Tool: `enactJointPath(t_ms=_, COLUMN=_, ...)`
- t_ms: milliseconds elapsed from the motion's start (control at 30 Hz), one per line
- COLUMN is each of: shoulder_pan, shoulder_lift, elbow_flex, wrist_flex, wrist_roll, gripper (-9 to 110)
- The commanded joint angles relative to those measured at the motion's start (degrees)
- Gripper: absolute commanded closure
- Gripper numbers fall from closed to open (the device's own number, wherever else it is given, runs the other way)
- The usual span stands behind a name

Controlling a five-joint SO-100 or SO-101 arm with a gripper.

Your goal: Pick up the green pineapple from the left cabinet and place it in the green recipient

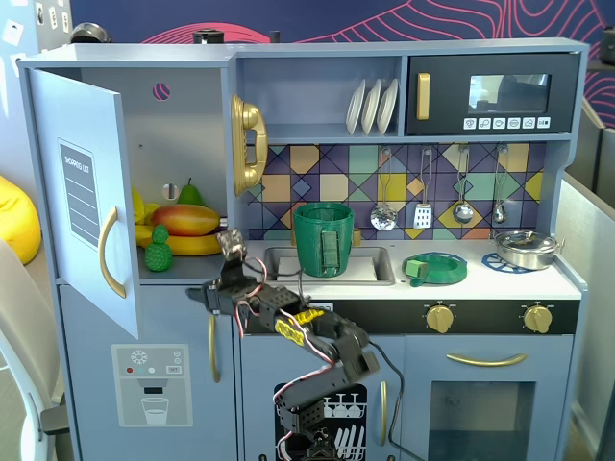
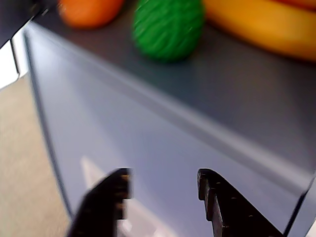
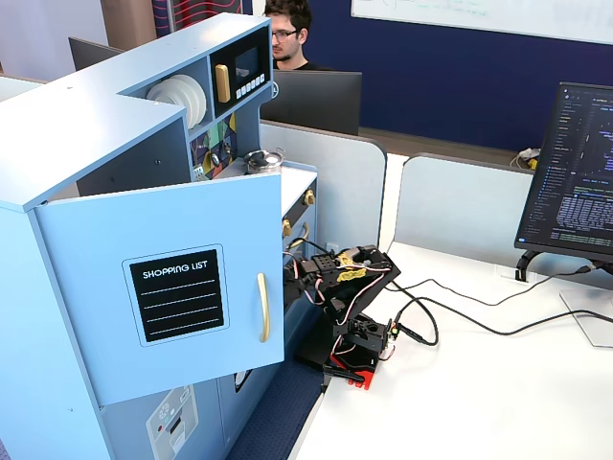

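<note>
Gripper (image 2: pixel 163 197) is open, jaws spread wide and nothing between them; the wrist view shows only the two black fingertips at the bottom edge. It hangs just outside the left cabinet (image 1: pixel 183 125), in front of the panel below the shelf lip, not yet over the shelf.

Green pineapple (image 2: pixel 168 27) sits on the cabinet shelf near the front edge, ahead of the gripper and slightly above its line. In a fixed view the pineapple (image 1: pixel 158 252) stands upright at the shelf's left front, just beside the bananas (image 1: pixel 187 244), with the orange-red mango (image 1: pixel 185 219) on top of them and a pear (image 1: pixel 190 194) behind. Green recipient (image 1: pixel 323 238) stands in the sink (image 1: pixel 377 272), well apart to the right.

Step in hand looks like the reach. To do it well: lift the wrist enough to clear the shelf lip, keep the jaws wide, centre them on the bumpy body, not the tuft, and close without nudging the bananas.

Hard to read: wrist view is blurred and crops the pineapple's top, plus an orange fruit (image 2: pixel 89 10) at its upper left. The open door (image 3: pixel 163 287) hides the shelf, the pineapple and the gripper tip in the other fixed view; only the arm (image 3: pixel 350 287) shows.
</note>
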Motion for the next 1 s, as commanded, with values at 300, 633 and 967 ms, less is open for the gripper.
enactJointPath(t_ms=300, shoulder_pan=2.4, shoulder_lift=-10.7, elbow_flex=-13.6, wrist_flex=-9.4, wrist_roll=4.7, gripper=63)
enactJointPath(t_ms=633, shoulder_pan=-1.4, shoulder_lift=-17.8, elbow_flex=-15.4, wrist_flex=-18.4, wrist_roll=-1.1, gripper=63)
enactJointPath(t_ms=967, shoulder_pan=0.5, shoulder_lift=-28.9, elbow_flex=-25.0, wrist_flex=-22.9, wrist_roll=-1.2, gripper=63)
